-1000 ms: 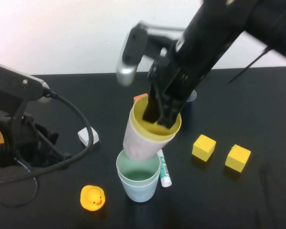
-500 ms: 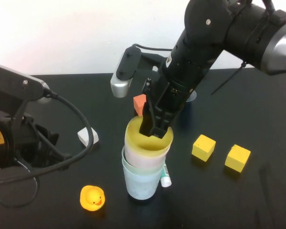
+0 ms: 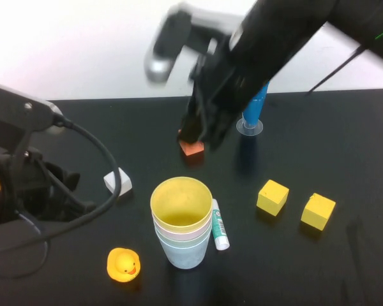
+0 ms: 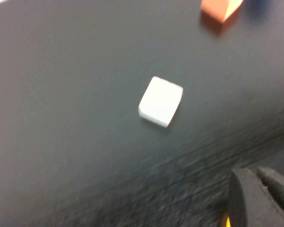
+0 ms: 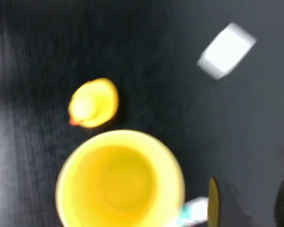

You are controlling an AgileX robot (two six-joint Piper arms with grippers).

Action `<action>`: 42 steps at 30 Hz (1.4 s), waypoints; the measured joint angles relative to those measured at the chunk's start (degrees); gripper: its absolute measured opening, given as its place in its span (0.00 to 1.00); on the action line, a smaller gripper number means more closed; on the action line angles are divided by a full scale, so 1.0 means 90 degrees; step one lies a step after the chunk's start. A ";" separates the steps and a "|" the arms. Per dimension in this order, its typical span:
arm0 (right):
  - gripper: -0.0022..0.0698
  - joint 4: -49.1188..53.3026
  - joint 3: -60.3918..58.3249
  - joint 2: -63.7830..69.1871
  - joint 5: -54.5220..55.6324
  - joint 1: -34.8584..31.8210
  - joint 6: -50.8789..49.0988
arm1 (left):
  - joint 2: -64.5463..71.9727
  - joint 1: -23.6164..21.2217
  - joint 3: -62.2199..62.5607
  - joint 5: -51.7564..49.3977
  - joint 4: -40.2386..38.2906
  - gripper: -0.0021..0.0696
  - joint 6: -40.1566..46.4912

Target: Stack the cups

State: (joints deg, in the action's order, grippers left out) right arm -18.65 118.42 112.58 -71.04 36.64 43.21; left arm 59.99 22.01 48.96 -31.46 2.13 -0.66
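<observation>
While the left arm starts to move at the near left edge of the black surface, its left pincer shows only as dark fingers pressed together, holding nothing, at the corner of its wrist view. Just beyond it lies a small white block, flat on the surface. Nearer the front, a yellow rubber duck sits a little left of the cups.

The cups stand nested in one upright stack near the front middle: the yellow cup is innermost and on top, with pink and pale green rims showing under it and the light blue cup outermost at the bottom. A white tube lies touching the stack's right side.

Behind the stack an orange block rests on the surface. Above it hangs the right pincer, blurred, well clear of the stack and carrying nothing; its fingers stand partly open, though I cannot tell whether they are moving. A tall blue cone glass stands upright on a clear base behind the arm. To the right, two yellow cubes lie near each other, apart from the stack.
</observation>
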 joint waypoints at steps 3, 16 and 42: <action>0.32 0.0667 0.0261 -0.0468 0.0000 0.0000 0.0000 | -0.0402 0.0000 0.0000 0.0229 -0.0342 0.03 0.0479; 0.24 0.3773 0.0279 -0.3121 -0.0035 0.0000 -0.0927 | -0.3044 0.0000 -0.0609 0.0383 -0.0664 0.03 0.2937; 0.03 0.1970 -0.9943 -0.9888 0.3146 0.0000 -0.2123 | -0.4860 0.0000 -0.4483 0.5030 -0.2053 0.03 0.2602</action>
State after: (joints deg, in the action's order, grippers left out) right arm -0.92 28.93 23.58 -42.72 36.64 24.11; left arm 16.25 22.01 8.61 13.82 -16.34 22.76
